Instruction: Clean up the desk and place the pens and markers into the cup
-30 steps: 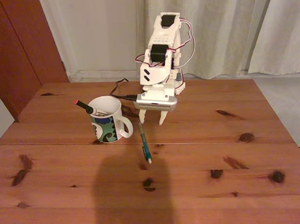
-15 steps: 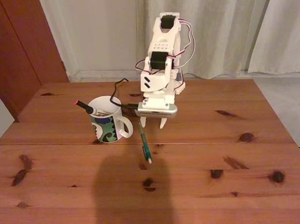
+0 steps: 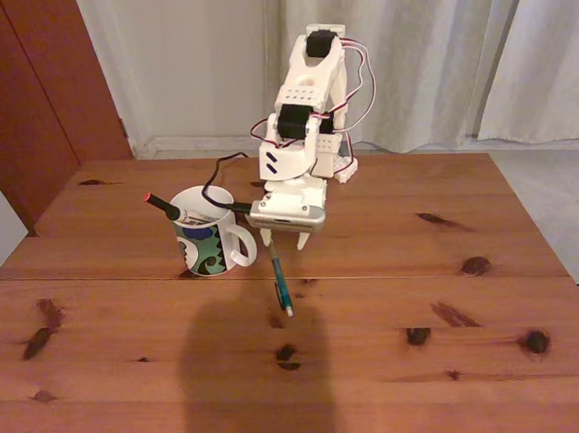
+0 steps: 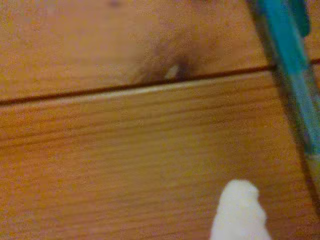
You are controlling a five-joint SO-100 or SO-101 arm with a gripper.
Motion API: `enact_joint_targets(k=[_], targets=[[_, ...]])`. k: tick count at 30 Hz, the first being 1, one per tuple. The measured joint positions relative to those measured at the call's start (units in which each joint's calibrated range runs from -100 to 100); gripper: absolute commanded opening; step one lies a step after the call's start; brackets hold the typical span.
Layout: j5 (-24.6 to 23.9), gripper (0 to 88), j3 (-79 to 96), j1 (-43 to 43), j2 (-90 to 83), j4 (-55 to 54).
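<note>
Gripper (image 3: 286,243) hanging over teal pen (image 3: 281,280) on desk (image 3: 426,296).
Fingers standing slightly apart, holding nothing; pen's upper end lying at one fingertip, cup (image 3: 207,233) beside.

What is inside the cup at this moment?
Inside the cup, a black pen with a red tip leans out over the rim, with a white marker beside it. Their lower ends are hidden by the wall.
</note>
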Motion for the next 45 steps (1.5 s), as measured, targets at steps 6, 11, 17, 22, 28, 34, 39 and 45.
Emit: enact_joint_targets(k=[6, 11, 17, 22, 28, 34, 39, 45], targets=[[0.0, 22.4, -0.17, 1.91, 1.19, -0.08], [0.0, 22.4, -0.17, 2.42, 1.44, -0.08], [0.0, 22.4, -0.17, 3.74, 1.78, -0.08], [0.05, 22.4, -0.17, 5.13, 4.24, -0.08], [0.05, 22.3, -0.34, 5.13, 7.88, -1.08], [0.05, 18.8, -0.51, 5.13, 8.73, -1.24], [0.05, 0.2, -0.51, 5.13, 8.73, -1.24], [0.05, 0.7, -0.51, 5.21, 8.73, -1.24]])
